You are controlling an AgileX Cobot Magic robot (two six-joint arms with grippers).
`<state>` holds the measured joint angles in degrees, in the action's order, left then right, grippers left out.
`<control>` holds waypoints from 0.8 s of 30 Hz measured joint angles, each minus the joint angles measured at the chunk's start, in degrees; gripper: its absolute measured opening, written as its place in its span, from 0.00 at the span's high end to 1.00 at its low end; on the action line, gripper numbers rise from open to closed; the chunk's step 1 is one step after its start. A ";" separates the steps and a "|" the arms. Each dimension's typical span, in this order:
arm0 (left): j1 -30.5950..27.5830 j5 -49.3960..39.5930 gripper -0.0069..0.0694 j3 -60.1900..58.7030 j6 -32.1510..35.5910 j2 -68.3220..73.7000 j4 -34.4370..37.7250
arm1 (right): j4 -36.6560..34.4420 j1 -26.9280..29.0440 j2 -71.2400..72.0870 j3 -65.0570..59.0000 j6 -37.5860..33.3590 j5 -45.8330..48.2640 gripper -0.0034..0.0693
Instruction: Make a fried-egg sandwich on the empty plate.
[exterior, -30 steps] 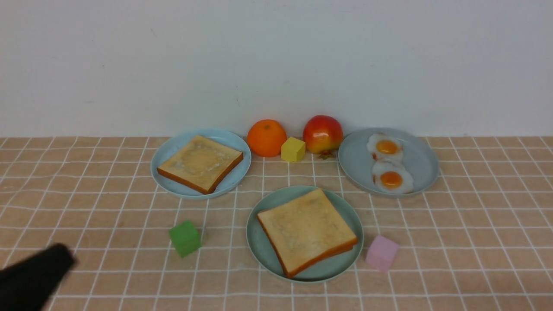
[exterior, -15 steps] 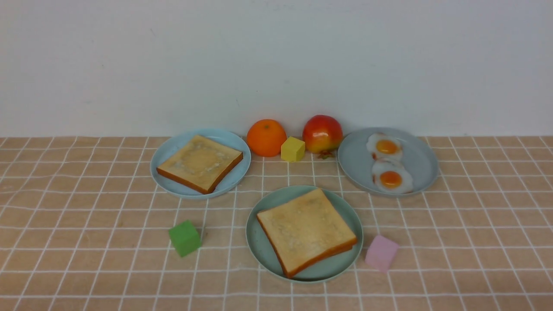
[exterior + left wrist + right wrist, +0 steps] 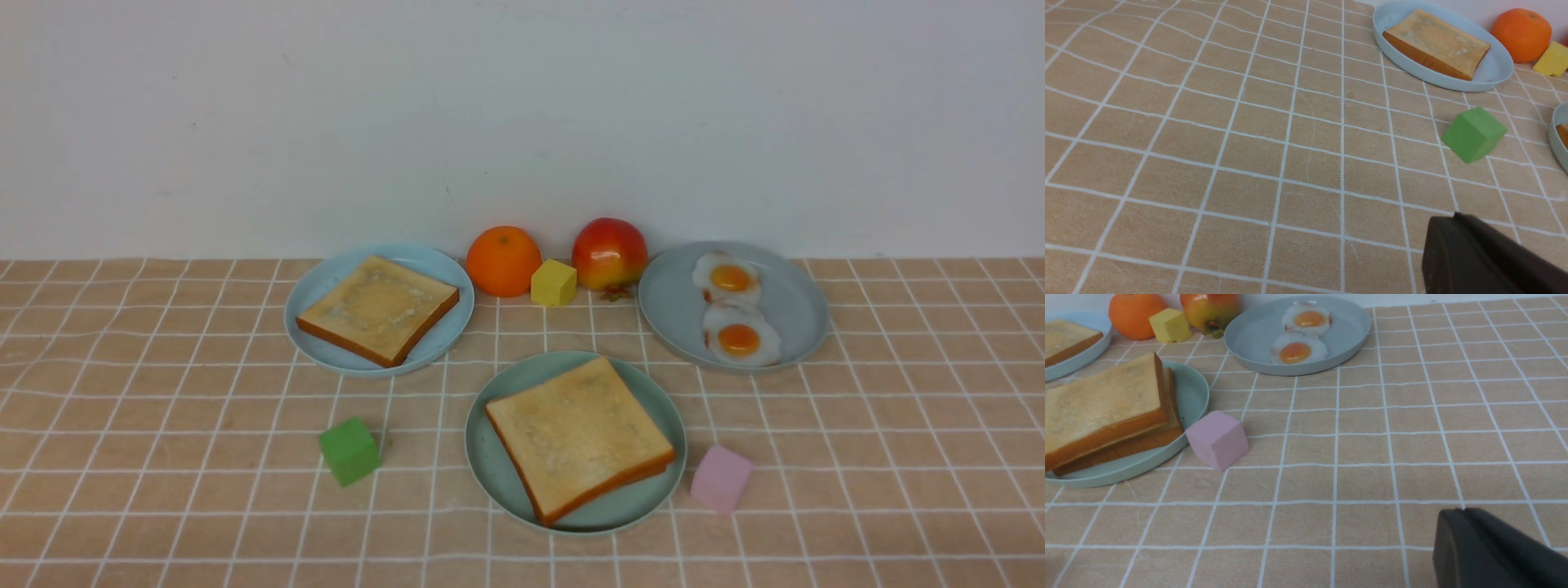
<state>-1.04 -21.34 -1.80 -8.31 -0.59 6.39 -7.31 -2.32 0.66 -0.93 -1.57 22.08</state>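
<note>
The left gripper (image 3: 1457, 218) shows only as a dark tip over bare checked tablecloth (image 3: 1208, 155), its jaws pressed together with no gap and nothing between them. Just ahead of the tip a green cube (image 3: 1474, 134) sits tilted on the cloth. Well beyond the cube, a pale blue plate (image 3: 1496, 73) carries one toast slice (image 3: 1436, 43). Past that plate stand an orange (image 3: 1520, 29) and a yellow block (image 3: 1553, 60), just beside each other.
</note>
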 joint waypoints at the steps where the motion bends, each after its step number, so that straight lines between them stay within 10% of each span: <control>1: 0.00 0.00 0.93 0.00 0.00 0.00 0.00 | 0.00 0.00 0.00 0.00 0.00 0.00 0.93; 24: 0.00 0.04 0.93 0.00 0.00 0.00 -0.05 | 0.00 0.00 0.00 0.00 0.00 0.00 0.89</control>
